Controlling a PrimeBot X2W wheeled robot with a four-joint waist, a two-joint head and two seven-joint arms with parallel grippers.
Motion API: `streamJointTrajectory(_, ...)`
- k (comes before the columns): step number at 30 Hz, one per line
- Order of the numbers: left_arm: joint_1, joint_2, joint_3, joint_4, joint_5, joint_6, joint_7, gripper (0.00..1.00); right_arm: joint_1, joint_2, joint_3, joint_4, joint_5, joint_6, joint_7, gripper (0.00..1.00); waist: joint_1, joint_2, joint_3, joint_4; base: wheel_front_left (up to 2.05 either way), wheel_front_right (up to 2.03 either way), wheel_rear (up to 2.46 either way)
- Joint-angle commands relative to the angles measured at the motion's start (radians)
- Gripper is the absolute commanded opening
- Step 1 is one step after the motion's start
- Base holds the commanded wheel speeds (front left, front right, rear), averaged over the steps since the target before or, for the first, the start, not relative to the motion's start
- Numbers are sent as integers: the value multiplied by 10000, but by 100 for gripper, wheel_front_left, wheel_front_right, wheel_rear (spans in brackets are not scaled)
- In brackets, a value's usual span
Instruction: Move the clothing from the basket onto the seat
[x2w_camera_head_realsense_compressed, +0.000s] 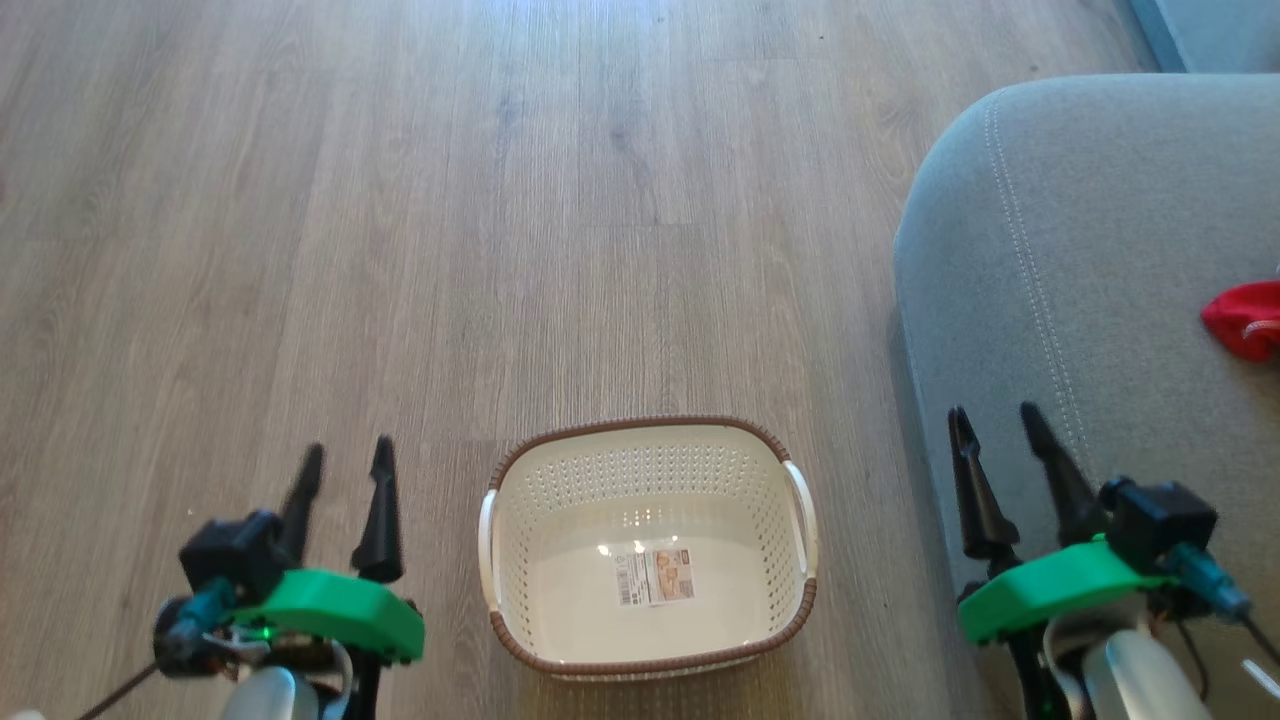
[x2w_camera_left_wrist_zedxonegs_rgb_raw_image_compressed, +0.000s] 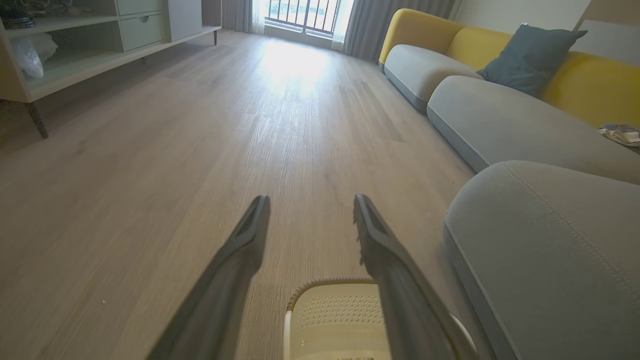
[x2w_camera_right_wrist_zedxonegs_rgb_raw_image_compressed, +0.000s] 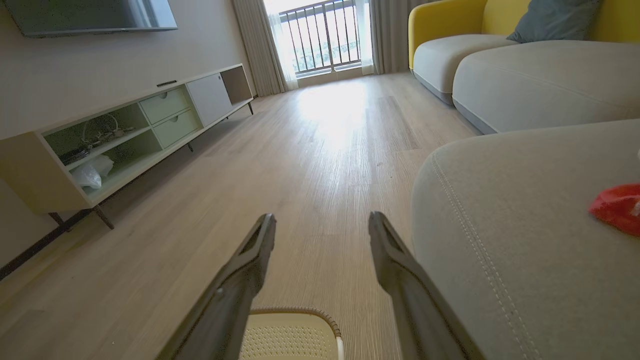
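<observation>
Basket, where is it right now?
Head view, lower centre: the basket sits empty on the floor between the left gripper and right gripper, left of the seat.

- The left end effector (x2w_camera_head_realsense_compressed: 349, 447) sits at 7 o'clock in the head view. Its two dark fingers are spread apart with nothing between them, tips pointing toward 12.
- The right end effector (x2w_camera_head_realsense_compressed: 994, 412) sits at 4 o'clock, fingers likewise spread and empty, leaning slightly toward 11.
- A green wrist housing (x2w_camera_head_realsense_compressed: 330, 612) sits behind each end effector, above a pale forearm (x2w_camera_head_realsense_compressed: 1140, 670).
</observation>
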Motion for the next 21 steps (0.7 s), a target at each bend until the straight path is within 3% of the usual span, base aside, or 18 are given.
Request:
streamJointTrajectory(1,1,-2,-4,36,-25,6,0,0,2,6,2,35,0,0,2,0,0,0,1,-3,0,0,0)
streamJointTrajectory(4,139,-6,-17,513,-36,5,6,0,126,17,17,513,6,0,20,0,0,0,-1,-6,0,0,0)
streamJointTrajectory(21,37,-3,252,449,-1902,-213,542,0,29,6,-145,457,1964,0,486,0,0,0,-69,-41,0,0,0)
